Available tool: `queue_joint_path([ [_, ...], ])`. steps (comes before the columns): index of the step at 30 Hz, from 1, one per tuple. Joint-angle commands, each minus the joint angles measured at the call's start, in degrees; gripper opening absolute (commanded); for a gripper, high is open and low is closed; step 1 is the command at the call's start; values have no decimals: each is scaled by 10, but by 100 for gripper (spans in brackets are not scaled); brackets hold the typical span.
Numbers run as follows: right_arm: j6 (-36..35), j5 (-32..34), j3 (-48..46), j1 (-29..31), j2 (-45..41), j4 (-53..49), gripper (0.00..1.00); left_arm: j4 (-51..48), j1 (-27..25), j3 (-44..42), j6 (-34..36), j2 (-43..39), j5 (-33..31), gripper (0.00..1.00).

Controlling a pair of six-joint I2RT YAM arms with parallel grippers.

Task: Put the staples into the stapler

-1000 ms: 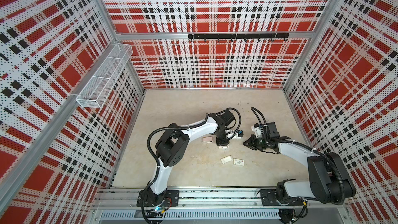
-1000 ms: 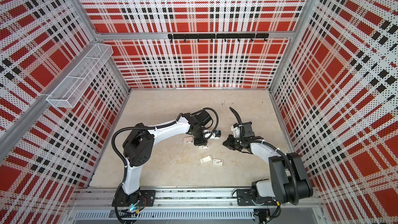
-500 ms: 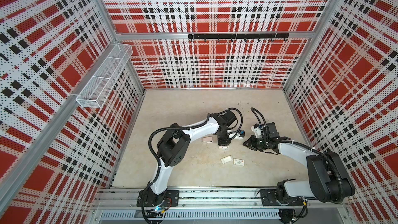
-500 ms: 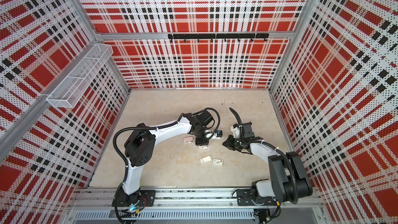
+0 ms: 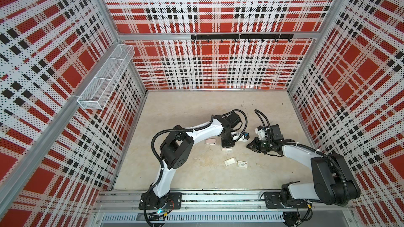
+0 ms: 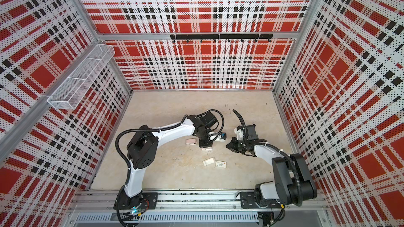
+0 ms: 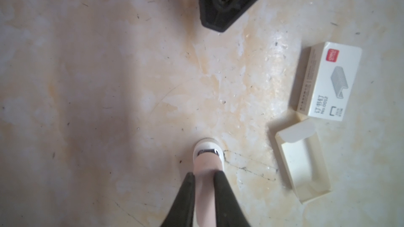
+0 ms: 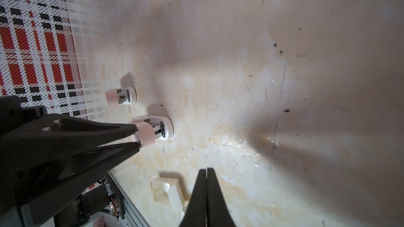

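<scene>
My left gripper (image 7: 204,173) is shut on a pale pink stapler (image 7: 206,164), its fingers (image 8: 122,131) clamped on the pink top. The stapler (image 5: 227,148) sits low at the table's middle in both top views. A second pink stapler (image 5: 210,142) lies just left of it, also visible in the right wrist view (image 8: 120,97). My right gripper (image 8: 206,169) is shut with nothing in it, and hovers to the right of the held stapler (image 6: 206,148). The white tray (image 7: 303,164) looks empty beside the printed sleeve (image 7: 328,81). No staples show.
The tray (image 5: 230,162) and sleeve (image 5: 242,164) lie in front of the grippers, toward the front rail. A wire basket (image 5: 105,77) hangs on the left wall and a black hook rail (image 5: 240,36) on the back wall. Plaid walls enclose the table.
The left arm has shifted very slightly while keeping its hold on the stapler. The right arm has barely moved.
</scene>
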Motion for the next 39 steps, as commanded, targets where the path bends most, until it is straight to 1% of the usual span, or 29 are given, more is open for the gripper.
queue_joint_path([
  [1, -10, -2, -4, -3, 3, 15, 6, -10, -6, -24, 9, 42, -28, 21],
  [7, -10, 29, 0, -3, -18, -14, 6, -23, -9, -20, 10, 55, -34, 21],
  [14, -13, 38, 6, -3, -36, -34, 6, -32, -13, -24, 12, 66, -39, 21],
  [23, -15, 37, 3, -3, -29, -30, 5, -31, -15, -24, 8, 69, -48, 20],
  [30, -17, 40, 2, -3, -25, -27, 5, -24, -12, -17, 2, 51, -48, 22],
  [39, -15, 39, 8, -3, -28, -29, 5, -26, -11, 0, -3, 10, -48, 23],
])
